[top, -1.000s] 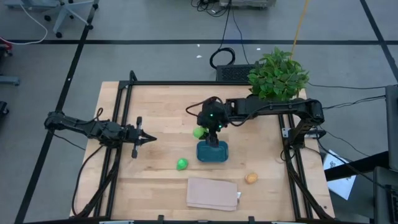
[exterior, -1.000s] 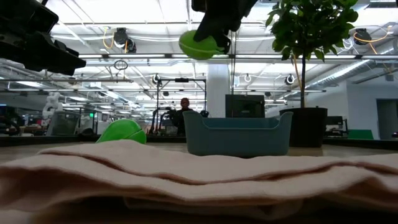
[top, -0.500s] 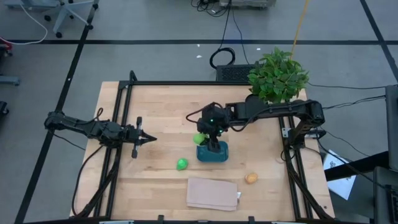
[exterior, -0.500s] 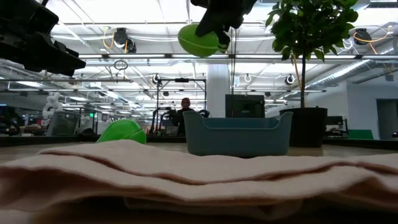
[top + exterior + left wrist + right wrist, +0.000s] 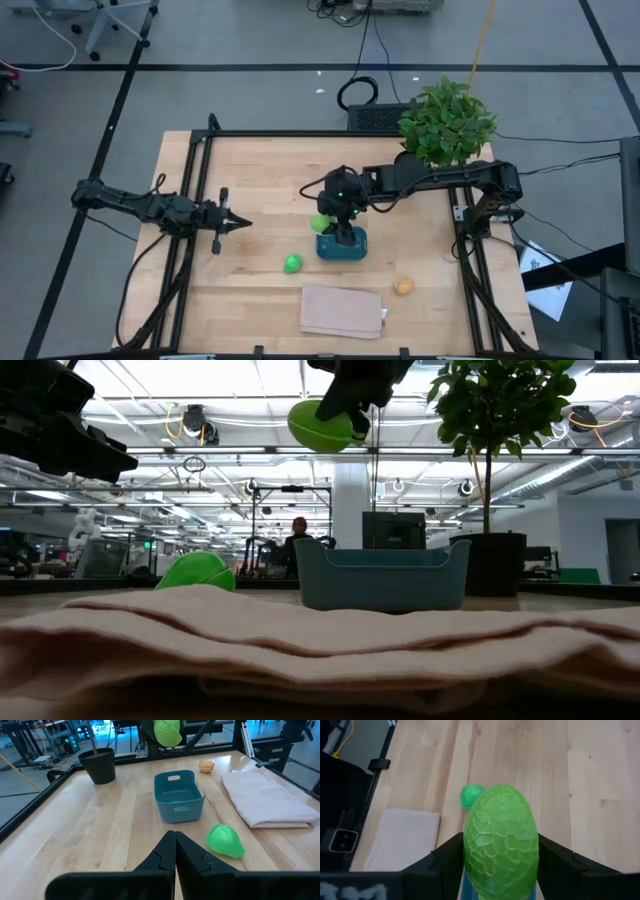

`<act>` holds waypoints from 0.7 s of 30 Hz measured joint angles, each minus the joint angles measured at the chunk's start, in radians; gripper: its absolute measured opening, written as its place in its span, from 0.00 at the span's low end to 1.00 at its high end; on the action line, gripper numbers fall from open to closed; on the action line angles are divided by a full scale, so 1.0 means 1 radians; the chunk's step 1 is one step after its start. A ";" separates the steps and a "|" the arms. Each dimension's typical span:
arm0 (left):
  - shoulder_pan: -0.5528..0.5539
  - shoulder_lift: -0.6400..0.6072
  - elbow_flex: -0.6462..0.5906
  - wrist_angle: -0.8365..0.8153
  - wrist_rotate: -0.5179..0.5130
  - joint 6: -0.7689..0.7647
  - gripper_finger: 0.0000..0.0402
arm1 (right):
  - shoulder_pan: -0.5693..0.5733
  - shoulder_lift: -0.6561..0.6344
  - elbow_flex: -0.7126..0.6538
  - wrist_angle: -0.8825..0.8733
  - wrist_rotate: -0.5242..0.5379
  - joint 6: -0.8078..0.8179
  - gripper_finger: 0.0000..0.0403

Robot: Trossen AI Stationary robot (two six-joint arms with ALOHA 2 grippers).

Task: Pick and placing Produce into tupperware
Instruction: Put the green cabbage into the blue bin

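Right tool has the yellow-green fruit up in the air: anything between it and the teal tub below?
Nothing visible. The right tool holds the yellow-green fruit well above the teal tub, over its left end. The tub is open-topped, and its interior looks empty in the left wrist view.

The wooden tabletop (image 5: 250, 170) sits inside a black metal frame (image 5: 190, 200) on a grey floor (image 5: 250, 40) crossed by dark tape lines. A leafy potted plant (image 5: 447, 122) stands at the far right corner. Black cables (image 5: 362, 85) coil on the floor past the far edge, and an office chair's base (image 5: 105, 25) shows beyond the far left corner. Level across the tabletop, the hall is bright, with ceiling beams and ducts (image 5: 195, 422), a white column (image 5: 350, 505), and a person (image 5: 297, 538) far back.
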 joint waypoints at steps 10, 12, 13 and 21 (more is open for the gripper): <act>0.000 0.000 0.000 -0.012 0.000 0.000 0.01 | 0.005 0.001 0.000 -0.013 0.002 -0.326 0.48; 0.000 0.000 0.000 -0.014 0.000 -0.003 0.01 | 0.007 0.001 0.000 -0.011 0.002 -0.391 0.48; 0.000 0.000 0.000 -0.014 0.000 -0.004 0.01 | 0.010 0.001 0.000 -0.012 0.002 -0.428 0.48; 0.000 0.000 0.000 -0.014 0.000 -0.005 0.01 | 0.039 0.001 -0.100 0.091 0.037 -0.720 0.48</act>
